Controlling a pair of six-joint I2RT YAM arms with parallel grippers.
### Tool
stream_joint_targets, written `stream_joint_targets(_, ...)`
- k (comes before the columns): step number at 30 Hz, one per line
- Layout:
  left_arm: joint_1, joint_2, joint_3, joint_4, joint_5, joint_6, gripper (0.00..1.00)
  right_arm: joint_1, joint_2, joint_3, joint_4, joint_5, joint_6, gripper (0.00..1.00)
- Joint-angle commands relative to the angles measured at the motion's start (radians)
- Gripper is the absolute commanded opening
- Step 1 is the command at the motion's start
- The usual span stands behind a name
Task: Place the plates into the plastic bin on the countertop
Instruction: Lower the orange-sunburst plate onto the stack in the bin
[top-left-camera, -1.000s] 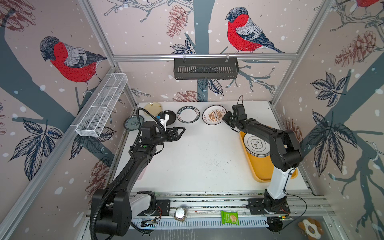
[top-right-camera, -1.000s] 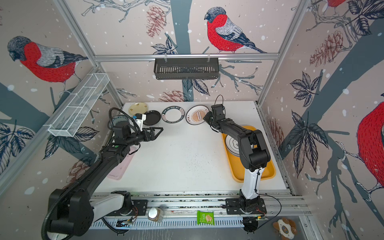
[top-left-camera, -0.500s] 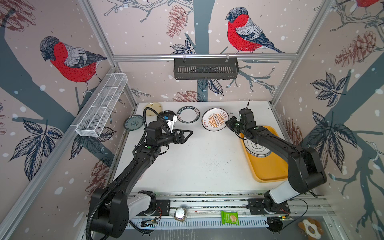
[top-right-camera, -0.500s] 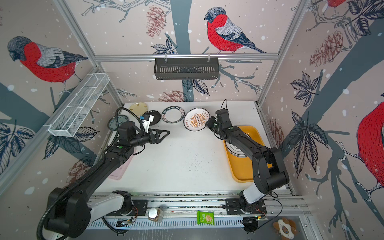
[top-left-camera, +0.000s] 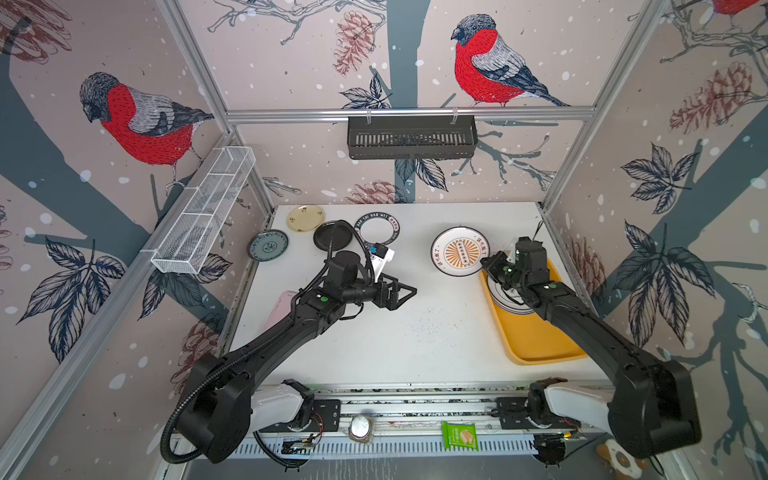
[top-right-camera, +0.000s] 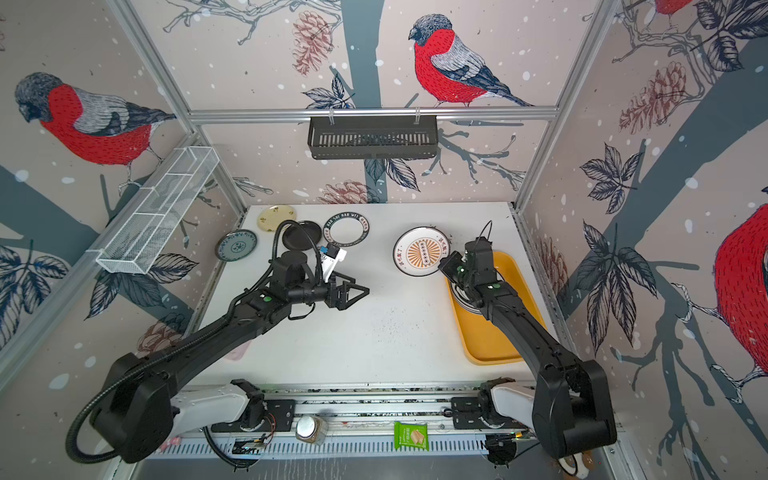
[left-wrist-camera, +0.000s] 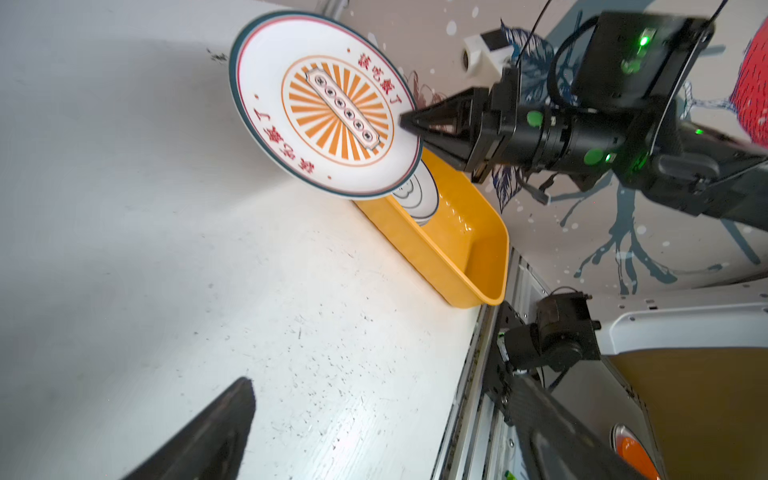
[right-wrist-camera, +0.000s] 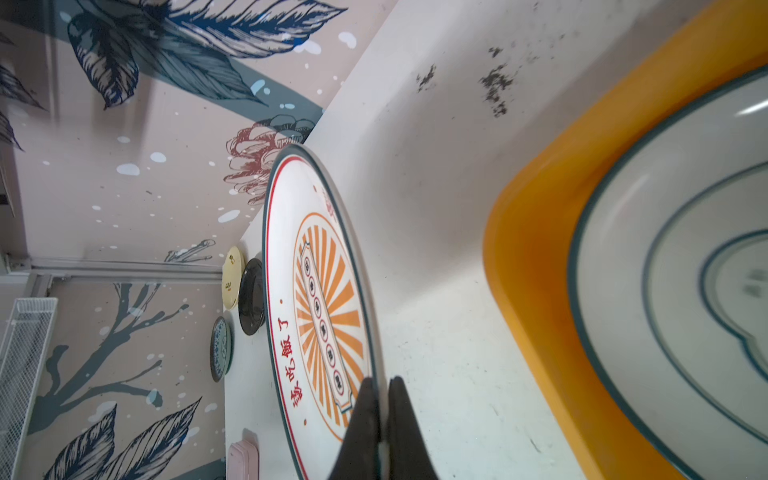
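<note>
We see the white countertop (top-left-camera: 415, 340), flecked with black specks. On its right side in both top views sits the plastic bin (top-left-camera: 536, 345), a shallow mustard-yellow rectangle with rounded corners and low walls. At the bin's far end lies 1 ringed plate (right-wrist-camera: 665, 291), white with thin dark-teal lines. We cannot tell whether others lie under it.

Just beside the bin's far left corner is the sunburst plate (top-left-camera: 459, 251), white with a dark rim line, red characters and an orange rayed centre. It is tilted, its near edge raised over the bin's wall. We cannot tell whether its far edge touches the countertop.

Along the far left of the countertop lie 4 smaller plates:
- the lettered plate (top-left-camera: 377, 227), white with a dark lettered rim
- the black plate (top-left-camera: 322, 237)
- the blue-grey plate (top-left-camera: 268, 245)
- the cream-yellow plate (top-left-camera: 305, 218)

The right gripper (top-left-camera: 486, 262) is clenched on the sunburst plate's rim, with 1 finger (right-wrist-camera: 365, 424) on each face. The left gripper (top-left-camera: 407, 290) hangs above the middle of the countertop with its jaws spread wide, grasping nothing.
</note>
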Motion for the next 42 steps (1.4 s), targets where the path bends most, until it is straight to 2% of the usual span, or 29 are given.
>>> stream_joint_targets(1,-0.054,0.023,0.013,-0.019,-0.037,0.046,0.96,-0.045,-0.073,-0.038,-0.027,-0.017,0.004,0.01)
stream_joint_targets(12,-0.13,0.036,0.018,-0.05,-0.102,0.065,0.96,-0.296,-0.276,-0.163,-0.153,-0.11,-0.063,0.01)
stream_joint_targets(27,-0.138,0.035,0.016,-0.044,-0.115,0.055,0.97,-0.619,-0.309,-0.251,-0.196,-0.281,-0.183,0.01)
stream_joint_targets(33,-0.138,0.033,0.018,-0.052,-0.13,0.063,0.96,-0.682,-0.291,-0.291,-0.158,-0.32,-0.212,0.01)
stream_joint_targets(42,-0.137,0.031,0.022,-0.055,-0.138,0.063,0.97,-0.694,-0.218,-0.302,-0.12,-0.332,-0.239,0.02)
